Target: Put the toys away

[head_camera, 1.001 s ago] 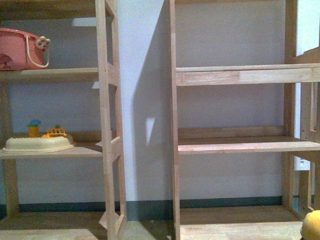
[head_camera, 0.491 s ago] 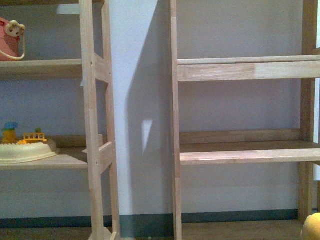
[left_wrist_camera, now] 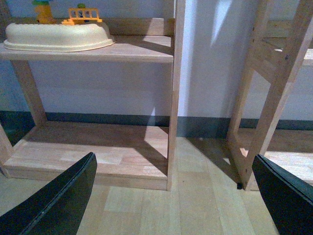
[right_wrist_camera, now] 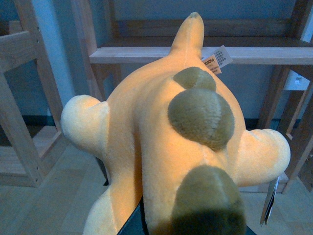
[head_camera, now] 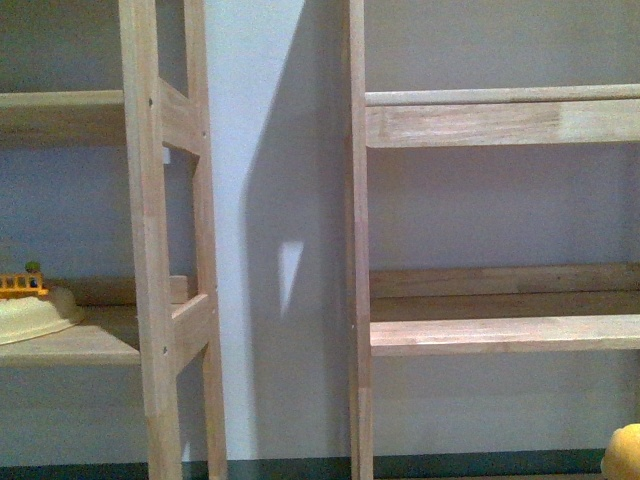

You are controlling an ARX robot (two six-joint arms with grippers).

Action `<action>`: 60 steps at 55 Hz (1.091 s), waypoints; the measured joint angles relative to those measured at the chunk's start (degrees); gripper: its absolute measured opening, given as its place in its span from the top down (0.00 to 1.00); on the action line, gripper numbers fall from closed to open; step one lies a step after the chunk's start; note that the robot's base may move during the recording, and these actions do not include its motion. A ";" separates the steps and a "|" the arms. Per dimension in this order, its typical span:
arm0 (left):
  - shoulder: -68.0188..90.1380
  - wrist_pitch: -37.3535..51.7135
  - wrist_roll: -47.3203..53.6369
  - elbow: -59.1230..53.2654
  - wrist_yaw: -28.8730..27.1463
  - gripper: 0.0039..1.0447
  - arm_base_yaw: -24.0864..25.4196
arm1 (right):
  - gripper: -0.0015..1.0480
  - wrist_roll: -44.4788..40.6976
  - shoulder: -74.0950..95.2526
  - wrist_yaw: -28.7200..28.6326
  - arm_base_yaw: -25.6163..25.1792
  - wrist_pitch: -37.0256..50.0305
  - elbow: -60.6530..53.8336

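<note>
Front view: a left pale wooden shelf unit (head_camera: 150, 250) and a right pale wooden shelf unit (head_camera: 500, 335) stand against a grey-white wall (head_camera: 270, 150), with a strip of wall bare between them; on the left unit's middle shelf rests a cream oval plastic tray (head_camera: 30, 315), cut by the picture edge, with a small orange toy fence (head_camera: 18, 284) on it; at the lower corner on the right arm's side shows a rounded bit of a soft orange-yellow plush animal (head_camera: 625, 455).

Left wrist view: the left gripper (left_wrist_camera: 173, 164) is released, its two black fingers (left_wrist_camera: 54, 205) spread wide with nothing between them; beneath and ahead of the jaws lies a light wooden plank floor (left_wrist_camera: 205, 196); straight ahead stands the shelf unit's corner post; further ahead and higher, the cream tray sits on its shelf, carrying the orange fence and a small yellow toy figure (left_wrist_camera: 43, 10).

Right wrist view: the plush animal fills the picture, lying along the right gripper (right_wrist_camera: 137, 223), raised above the floor, stubby limbs out to both sides; olive-brown round patches (right_wrist_camera: 200, 117) run down its back; a white sewn label (right_wrist_camera: 217, 58) sticks out near its far end; the jaws are clenched on its near end, mostly hidden beneath it; ahead of the jaws runs a wooden shelf board.
</note>
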 joint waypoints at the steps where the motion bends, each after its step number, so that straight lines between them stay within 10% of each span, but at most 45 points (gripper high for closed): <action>1: 0.00 0.00 0.00 0.00 0.00 0.06 0.00 | 0.94 -0.02 0.00 -0.02 0.00 0.00 0.00; 39: -0.02 0.00 0.00 0.00 -0.02 0.06 0.00 | 0.94 0.00 0.04 0.31 0.07 0.02 0.00; 51: -0.02 0.00 0.00 0.00 0.00 0.06 0.00 | 0.94 3.89 4.26 21.84 8.63 6.75 1.03; 60: -0.02 0.00 0.00 0.00 0.00 0.06 0.00 | 0.94 0.52 9.31 27.17 13.81 10.56 6.32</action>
